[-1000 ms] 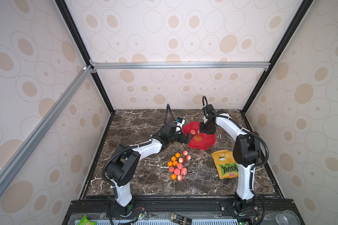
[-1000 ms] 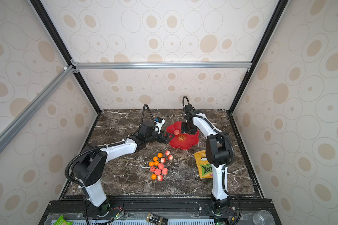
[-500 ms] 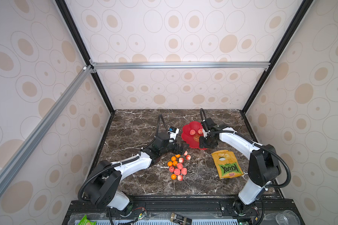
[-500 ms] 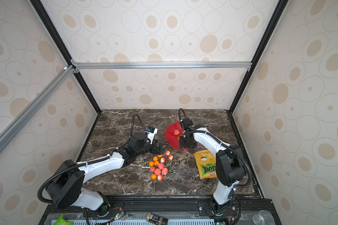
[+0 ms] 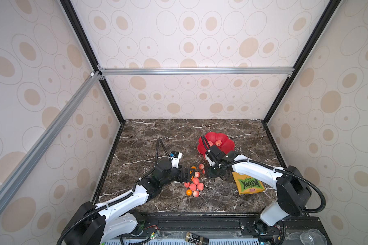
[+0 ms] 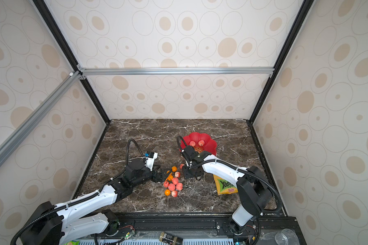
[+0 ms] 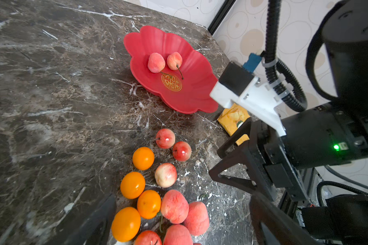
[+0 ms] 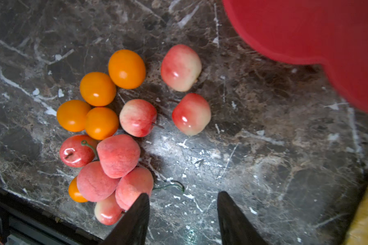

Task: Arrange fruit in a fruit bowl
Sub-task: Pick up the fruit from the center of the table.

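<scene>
Orange and pink fruit [image 5: 192,184] is found heaped on the worktop [image 5: 149,135] towards its near edge. About thirteen pieces are counted in the right wrist view: five orange and eight pink or red. Most are touching, with two pink ones lying slightly apart on the bowl side. A yellow bag [image 5: 250,185] is noted just right of the heap, untouched and no part of the task.

The left hand [image 5: 187,176] is seen at the left edge of the heap, its fingers [image 7: 98,222] spread wide with orange fruit between them and nothing yet gripped. The right hand [image 8: 183,203] is held low over bare worktop between heap and bag. Its fingers [image 8: 136,216] are about half spread and empty, one of them just beside a pink fruit.

Further back, the bowl [image 5: 229,145] is set on the worktop apart from the heap, partly hidden by the right arm [image 5: 253,169] in both top views. Two pink fruit are recorded inside it, side by side, between the gold emblem [image 7: 171,82] and the far rim; the rest of the bowl is bare.

Progress is judged early: two pieces of about fifteen are placed and the bulk is not yet moved. A pick from the heap is judged to be the step in hand. Crowding is flagged as a risk, since neighbours may be rolled when one piece is closed upon.
</scene>
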{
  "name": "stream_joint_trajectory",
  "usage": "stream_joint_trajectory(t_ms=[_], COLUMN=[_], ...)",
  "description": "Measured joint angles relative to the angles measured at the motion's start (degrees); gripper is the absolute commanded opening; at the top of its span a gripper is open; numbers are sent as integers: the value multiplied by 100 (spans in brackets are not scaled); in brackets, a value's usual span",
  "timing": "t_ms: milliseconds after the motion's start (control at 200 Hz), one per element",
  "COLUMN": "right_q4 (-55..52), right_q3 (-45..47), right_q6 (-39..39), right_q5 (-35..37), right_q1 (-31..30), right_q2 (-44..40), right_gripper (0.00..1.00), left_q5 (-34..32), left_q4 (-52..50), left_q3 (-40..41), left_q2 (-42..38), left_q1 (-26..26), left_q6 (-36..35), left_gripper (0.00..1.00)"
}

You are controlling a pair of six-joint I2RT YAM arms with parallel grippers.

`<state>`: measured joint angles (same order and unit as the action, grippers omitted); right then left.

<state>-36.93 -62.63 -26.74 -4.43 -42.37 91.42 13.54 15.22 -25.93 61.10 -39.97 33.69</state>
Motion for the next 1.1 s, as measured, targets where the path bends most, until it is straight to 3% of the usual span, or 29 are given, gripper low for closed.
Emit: stream_joint_trajectory(t_ms=[420,1100], right_q4=[308,310], right_q3=[61,61], right_q6=[-37,-131], right_q5=[-107,11], right_q1=[-525,-852], right_q2=[33,313], right_gripper=[54,57], left_q5=[-15,-61], left_q4=[-177,-205], left_q3=[623,627], left_q2=[-649,-505], left_q1=[-17,-28], left_q6=[236,269], left_gripper=[99,99])
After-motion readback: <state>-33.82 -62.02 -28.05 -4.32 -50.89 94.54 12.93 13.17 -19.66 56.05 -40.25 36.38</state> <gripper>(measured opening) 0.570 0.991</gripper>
